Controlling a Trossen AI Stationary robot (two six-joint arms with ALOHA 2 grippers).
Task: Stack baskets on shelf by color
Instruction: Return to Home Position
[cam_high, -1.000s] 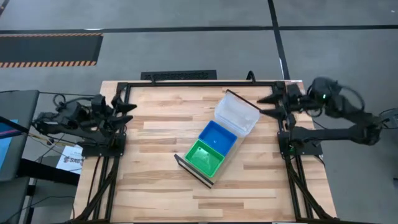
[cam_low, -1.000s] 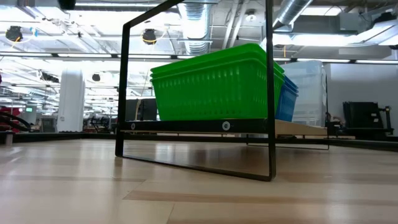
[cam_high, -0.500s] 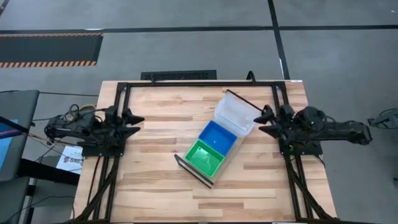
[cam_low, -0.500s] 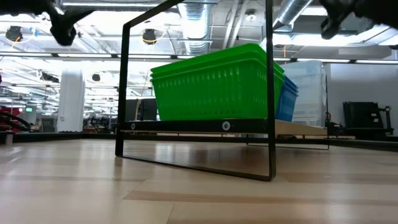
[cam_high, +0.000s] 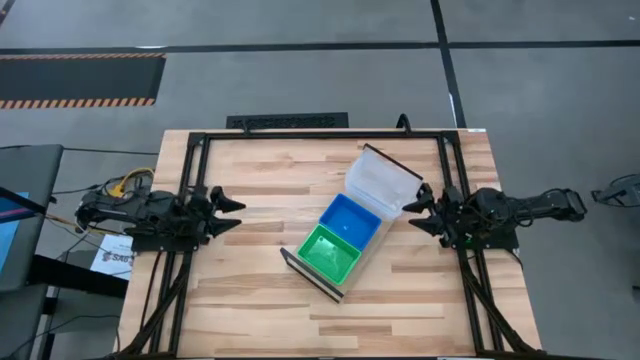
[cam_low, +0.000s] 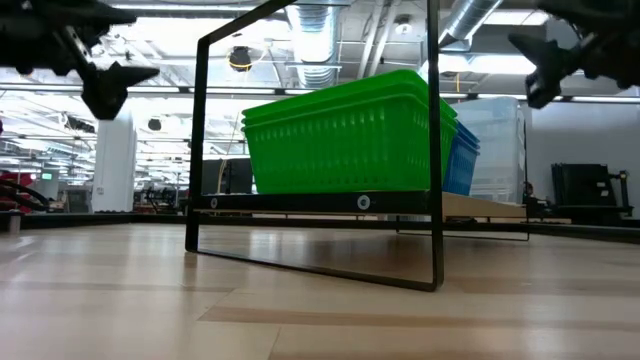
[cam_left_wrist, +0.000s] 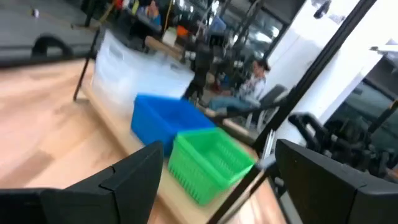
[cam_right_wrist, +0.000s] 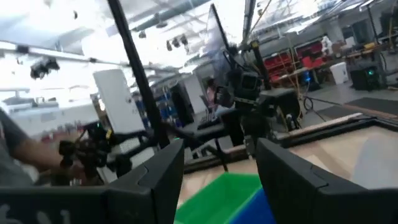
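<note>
The shelf (cam_high: 303, 270) lies slantwise in the table's middle, its light board carried on black end frames (cam_low: 318, 215). On it stand a stack of green baskets (cam_high: 330, 251), a blue stack (cam_high: 351, 219) and clear ones (cam_high: 381, 181), side by side. My left gripper (cam_high: 230, 213) hovers open at the table's left side, pointing level at the shelf. My right gripper (cam_high: 414, 211) hovers open at the right side, facing it. In the wrist views the green baskets (cam_left_wrist: 208, 160) (cam_right_wrist: 219, 199) show between the open fingers, far off.
A black metal frame (cam_high: 320, 132) runs around the slatted wooden table. In the low view both grippers (cam_low: 112, 78) (cam_low: 545, 68) hang high above the tabletop. Bare wood lies in front of the shelf. People and racks show in the room beyond.
Both arms have sunk toward the table and folded back, and their grippers have come into the low view's upper corners. Both have also drifted toward the near edge; the right one has swung round to face the shelf. The baskets and shelf have kept still.
</note>
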